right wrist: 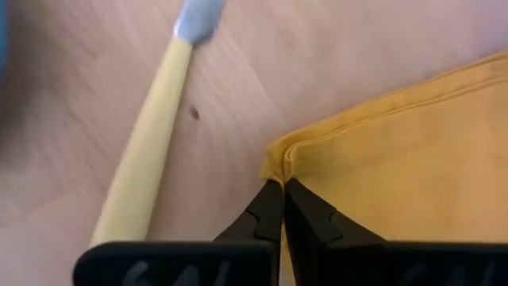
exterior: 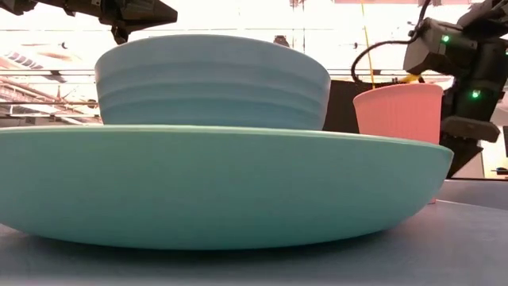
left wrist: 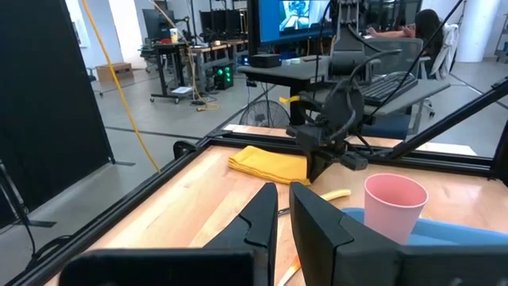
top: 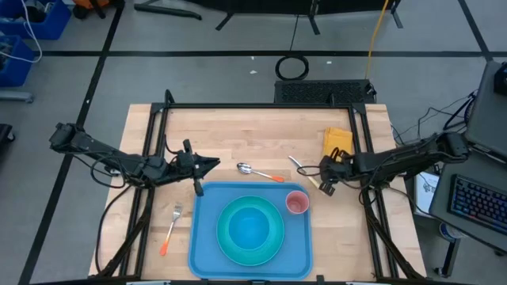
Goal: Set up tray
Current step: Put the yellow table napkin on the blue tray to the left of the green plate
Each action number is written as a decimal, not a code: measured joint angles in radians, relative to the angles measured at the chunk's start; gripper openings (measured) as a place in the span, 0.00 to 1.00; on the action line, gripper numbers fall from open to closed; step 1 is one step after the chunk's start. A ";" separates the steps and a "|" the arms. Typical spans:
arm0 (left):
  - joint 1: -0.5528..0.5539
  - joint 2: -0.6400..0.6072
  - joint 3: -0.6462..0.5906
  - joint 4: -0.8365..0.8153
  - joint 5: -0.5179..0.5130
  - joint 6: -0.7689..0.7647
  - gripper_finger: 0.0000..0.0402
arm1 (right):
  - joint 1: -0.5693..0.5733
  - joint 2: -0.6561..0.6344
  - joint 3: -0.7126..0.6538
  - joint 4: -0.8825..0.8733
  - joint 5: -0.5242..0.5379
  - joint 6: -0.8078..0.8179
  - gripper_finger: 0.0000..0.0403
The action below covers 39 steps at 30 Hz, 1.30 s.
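Yellow napkin [right wrist: 397, 151] corner sits pinched in the right arm's shut fingers [right wrist: 282, 208], the blue tray [top: 204, 237] lying just beside them, nearer than to the left's.

1. No lettering, label, brand, number or sign can be read in any of the four views.
2. A monitor [left wrist: 295, 17] glows in the room behind the table in the left wrist view, but whatever is on its screen is too small to make out.
3. A keyboard [top: 478, 207] lies beside the table in the high view; the markings on its keys are too small to read.
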 joint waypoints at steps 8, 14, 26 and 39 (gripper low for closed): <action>0.000 0.000 0.000 0.000 0.000 0.000 0.10 | 0.000 -0.126 0.002 0.059 0.001 -0.045 0.00; 0.000 0.000 0.000 -0.001 0.000 0.001 0.10 | 0.000 -0.189 0.003 0.158 -0.001 -0.094 0.00; 0.000 0.000 0.000 -0.001 0.000 0.001 0.10 | -0.083 -0.201 0.006 0.358 -0.065 -0.224 0.00; 0.000 0.000 0.000 -0.001 0.000 0.002 0.10 | -0.157 -0.173 0.097 0.474 -0.187 -0.336 0.00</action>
